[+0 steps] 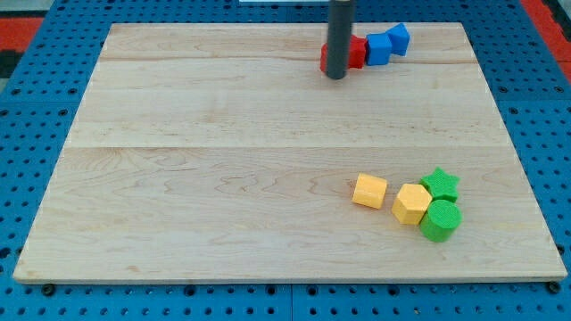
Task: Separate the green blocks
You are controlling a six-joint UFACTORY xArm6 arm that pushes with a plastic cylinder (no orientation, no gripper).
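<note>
My tip [336,77] at top centre, against red block [356,52]; no pincer, holding nothing. Blue blocks [378,48] beside. Green star [440,184], green cylinder [440,220] touching lower right, yellow blocks [411,203] crowding their left.

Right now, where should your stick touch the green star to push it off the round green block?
No gripper here, so I push. I'd put my tip on the green star's bottom edge, in the notch where it touches the green cylinder, and push toward the view's top. The yellow block crowds its left, and my tip sits far off by the red block.
</note>
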